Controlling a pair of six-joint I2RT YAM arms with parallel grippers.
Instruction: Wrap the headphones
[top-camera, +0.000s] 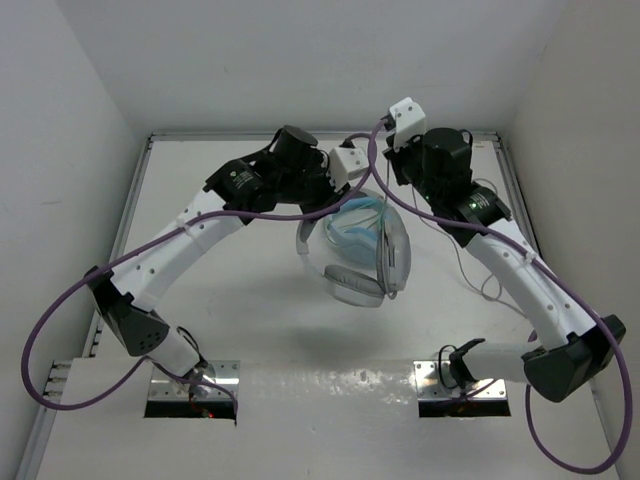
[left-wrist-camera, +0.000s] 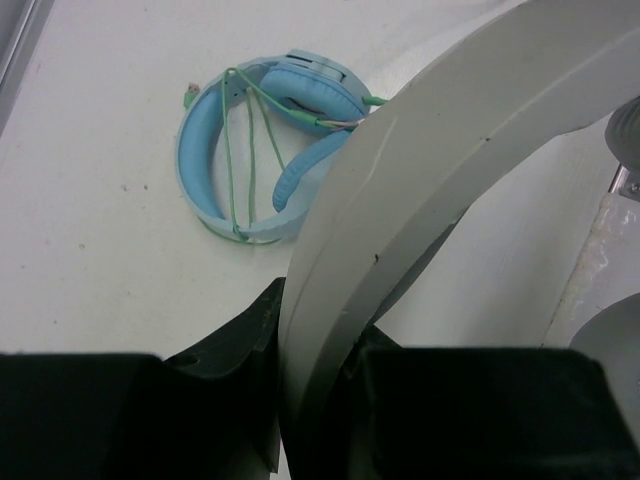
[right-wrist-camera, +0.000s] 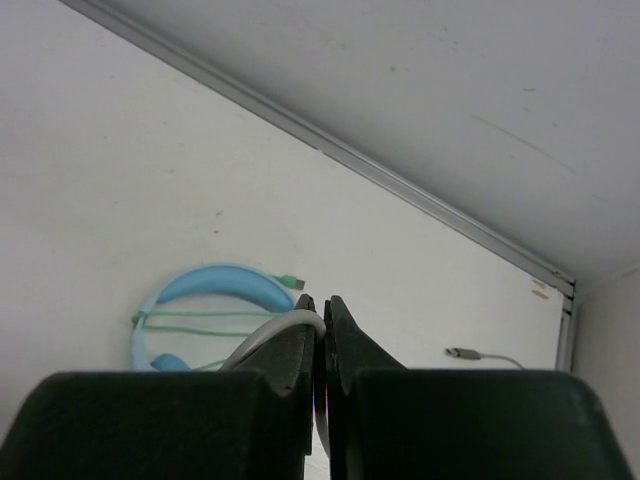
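Note:
The white headphones (top-camera: 352, 262) hang above the table's middle, with a grey ear pad (top-camera: 352, 278) facing up. My left gripper (top-camera: 362, 188) is shut on their white headband (left-wrist-camera: 430, 160), which fills the space between the fingers (left-wrist-camera: 250, 350). My right gripper (right-wrist-camera: 322, 310) is shut on the thin grey cable (right-wrist-camera: 262, 340), which curves out to the left of the fingertips. In the top view it sits just right of the headphones (top-camera: 398, 170). The cable's loose length (top-camera: 468, 268) trails over the table on the right, and its plug (right-wrist-camera: 465, 353) lies flat.
Light blue headphones (left-wrist-camera: 205, 150) wrapped with a green cable (left-wrist-camera: 228, 150) lie on the table under the white ones (top-camera: 352, 228) and also show in the right wrist view (right-wrist-camera: 215, 280). White walls close the back and sides. Purple arm cables (top-camera: 60, 330) loop at both sides.

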